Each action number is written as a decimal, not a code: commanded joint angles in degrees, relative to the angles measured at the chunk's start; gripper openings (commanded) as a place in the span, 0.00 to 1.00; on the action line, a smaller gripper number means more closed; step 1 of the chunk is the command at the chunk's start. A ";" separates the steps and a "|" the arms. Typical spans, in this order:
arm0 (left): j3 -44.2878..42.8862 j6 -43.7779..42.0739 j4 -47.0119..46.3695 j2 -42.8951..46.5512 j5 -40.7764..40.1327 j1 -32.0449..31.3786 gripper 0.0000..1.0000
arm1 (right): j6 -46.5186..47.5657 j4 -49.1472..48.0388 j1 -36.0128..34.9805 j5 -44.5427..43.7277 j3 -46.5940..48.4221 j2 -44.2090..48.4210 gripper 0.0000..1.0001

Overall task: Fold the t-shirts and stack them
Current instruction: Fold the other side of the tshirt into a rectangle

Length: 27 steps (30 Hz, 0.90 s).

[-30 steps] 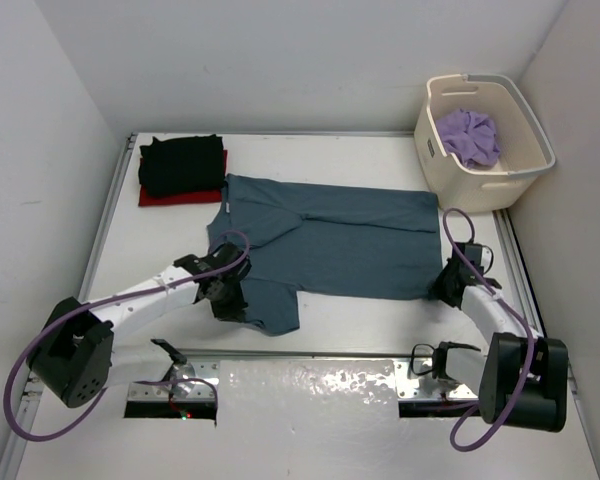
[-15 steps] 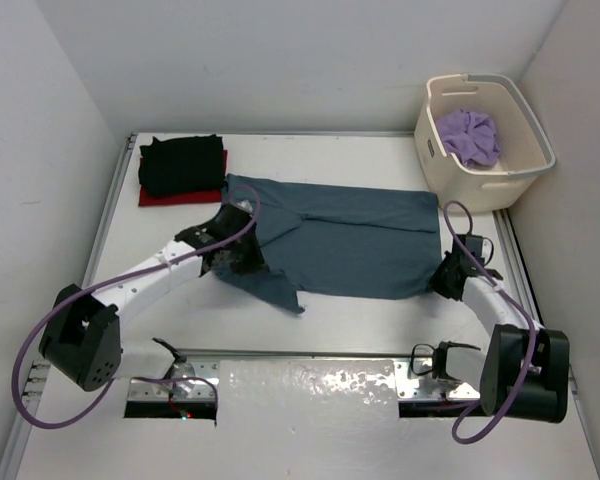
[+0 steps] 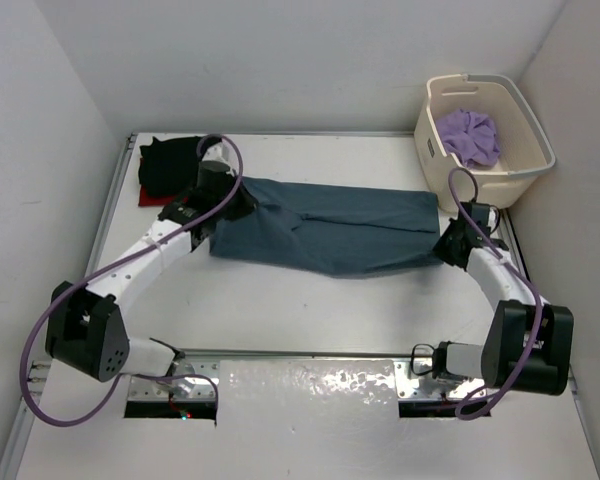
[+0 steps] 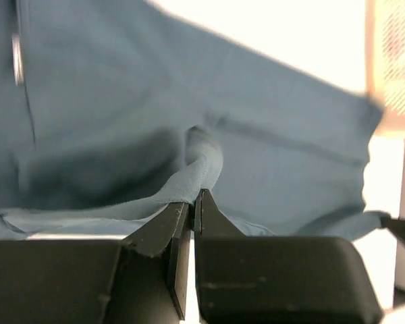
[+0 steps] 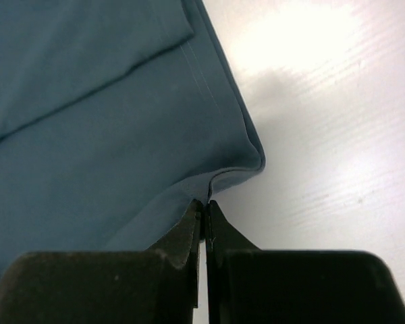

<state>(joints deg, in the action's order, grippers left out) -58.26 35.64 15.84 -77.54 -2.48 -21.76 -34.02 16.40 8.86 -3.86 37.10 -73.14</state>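
A dark teal-blue t-shirt [image 3: 330, 232] lies as a long band, its long axis running away from the cream laundry basket [image 3: 475, 188]. The right gripper [image 5: 204, 204] is clamped on the corner just beside the basket. The left gripper [image 4: 193, 202] is clamped on the end farthest from the basket, near the folded black t-shirt [image 3: 175, 162].

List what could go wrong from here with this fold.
1. Both the left gripper and right gripper pinch only a thin edge of the teal shirt; it may slip out mid-fold.
2. The left gripper sits close to the black shirt stacked on the red shirt; moving farther could knock that stack.
3. The cloth bunches near the left pinch, so the fold may land creased.
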 commanded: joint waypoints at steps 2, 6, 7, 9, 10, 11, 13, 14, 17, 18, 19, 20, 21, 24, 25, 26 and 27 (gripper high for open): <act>-5.72 -6.80 -8.27 -2.35 -4.55 1.10 0.00 | 1.76 -1.20 0.10 -1.15 4.99 -2.44 0.00; -8.18 -10.49 -10.56 -5.86 -6.83 1.72 0.00 | 2.99 -1.29 0.01 -2.55 9.90 -5.42 0.00; -9.49 -10.94 -10.65 -6.48 -7.18 2.33 0.00 | 3.43 -0.76 0.10 -2.82 10.88 -6.21 0.00; -11.16 -12.61 -11.26 -8.33 -7.10 3.03 0.00 | 3.78 -0.58 0.10 -3.09 13.51 -8.32 0.00; -11.78 -12.87 -11.44 -9.03 -7.27 3.30 0.00 | 3.79 -0.41 0.01 -3.17 14.31 -8.94 0.00; -12.40 -13.66 -11.61 -9.73 -7.10 3.56 0.00 | 3.96 -0.32 0.10 -3.43 15.79 -9.55 0.00; -14.33 -13.93 -11.79 -12.45 -6.75 4.27 0.00 | 3.96 0.12 0.10 -4.92 17.03 -11.31 0.00; -15.03 -14.45 -11.79 -14.46 -6.75 4.53 0.00 | 3.96 0.12 0.10 -5.89 18.17 -12.54 0.00; -17.41 -15.07 -12.75 -18.51 -7.01 5.41 0.00 | 3.96 0.91 0.10 -5.46 20.63 -15.26 0.02; -18.63 -15.68 -13.19 -20.79 -6.66 5.93 0.00 | 3.79 1.43 0.01 -4.59 22.03 -17.27 0.04; -19.60 -15.69 -13.20 -20.81 -6.66 6.11 0.00 | 3.79 1.70 0.10 -4.84 22.05 -18.34 0.05; -20.66 -15.86 -12.76 -23.42 -6.49 6.29 0.00 | 3.79 1.61 0.10 -4.93 23.18 -19.22 0.05; -22.93 -16.04 -12.32 -24.84 -6.48 6.72 0.00 | 3.26 2.22 0.10 -5.37 23.97 -20.79 0.06; -26.97 -16.13 -11.27 -30.03 -7.53 7.43 0.00 | 2.73 3.54 0.10 -7.04 26.43 -23.70 0.11; -28.13 -15.78 -9.79 -32.56 -8.67 7.69 0.00 | 2.73 3.98 0.10 -7.82 28.01 -24.41 0.18; -29.35 -15.25 -8.73 -33.98 -9.73 7.96 0.00 | 2.73 4.25 0.01 -7.92 28.55 -25.11 0.30; -32.50 -14.55 -7.24 -35.30 -11.56 8.66 0.11 | 2.73 4.42 0.01 -7.83 28.99 -25.64 0.35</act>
<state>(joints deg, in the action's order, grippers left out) -84.53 20.75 7.29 -110.48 -10.04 -14.90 -31.27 19.27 8.84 -9.72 62.78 -97.56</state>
